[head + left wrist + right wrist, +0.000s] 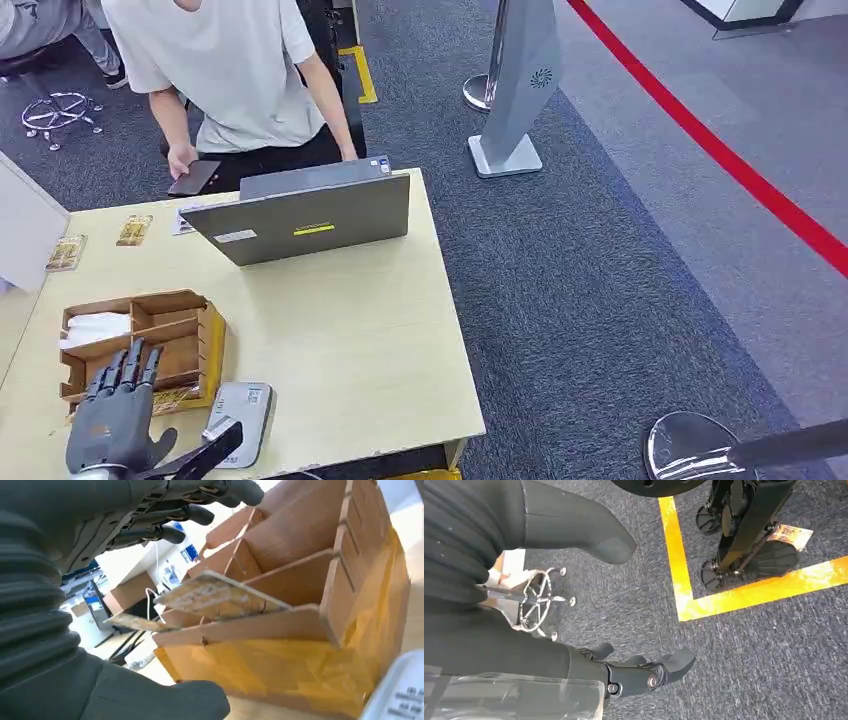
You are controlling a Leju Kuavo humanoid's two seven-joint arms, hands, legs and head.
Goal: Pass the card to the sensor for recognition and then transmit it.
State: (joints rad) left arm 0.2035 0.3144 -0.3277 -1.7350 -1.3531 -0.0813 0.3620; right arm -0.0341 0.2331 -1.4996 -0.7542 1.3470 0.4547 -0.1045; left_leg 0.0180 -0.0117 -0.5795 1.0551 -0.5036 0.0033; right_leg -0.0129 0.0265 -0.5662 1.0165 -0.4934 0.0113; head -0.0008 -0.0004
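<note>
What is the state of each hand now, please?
Left hand: open, fingers apart above the wooden organizer, holding nothing.
Right hand: open, holding nothing.

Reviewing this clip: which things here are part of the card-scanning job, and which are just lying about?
Part of the job:
left hand, open over the organizer
cards in the wooden organizer
grey sensor pad beside it

Just lying about:
laptop
small packets near the table's far edge
phone in a person's hand
stanchion base on the carpet
</note>
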